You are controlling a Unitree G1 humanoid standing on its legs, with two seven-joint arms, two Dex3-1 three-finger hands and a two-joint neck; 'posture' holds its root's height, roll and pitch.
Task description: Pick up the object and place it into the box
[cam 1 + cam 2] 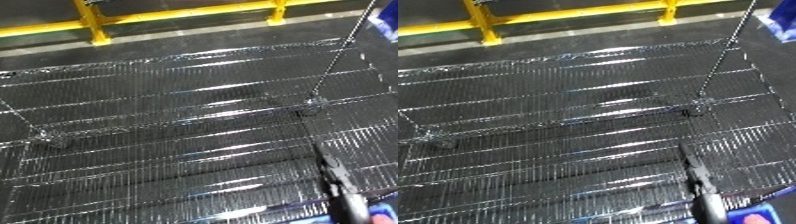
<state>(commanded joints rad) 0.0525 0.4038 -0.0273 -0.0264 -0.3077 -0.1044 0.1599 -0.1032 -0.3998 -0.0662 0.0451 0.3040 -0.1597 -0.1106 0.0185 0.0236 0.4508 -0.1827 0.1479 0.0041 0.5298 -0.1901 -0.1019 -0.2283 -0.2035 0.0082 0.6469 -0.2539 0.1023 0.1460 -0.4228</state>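
Object: neither view lets me tell where it lies. A yellow rail [93, 22] crosses the top, beyond the wire rack [160, 125]. At lower right the right hand [700, 192] shows as a black sliver, and I cannot tell whether it is open or closed. The right eye view shows a blue shape [778, 20] at top right more plainly.

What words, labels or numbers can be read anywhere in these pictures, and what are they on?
None can be read.
Wire mesh shelf: bare metal wires, no label or tag showing.
Yellow railing: plain paint, no sign.
Blue thing at the lower right corner: only an edge shows, no writing visible on it.
Right hand: dark, no marking readable.
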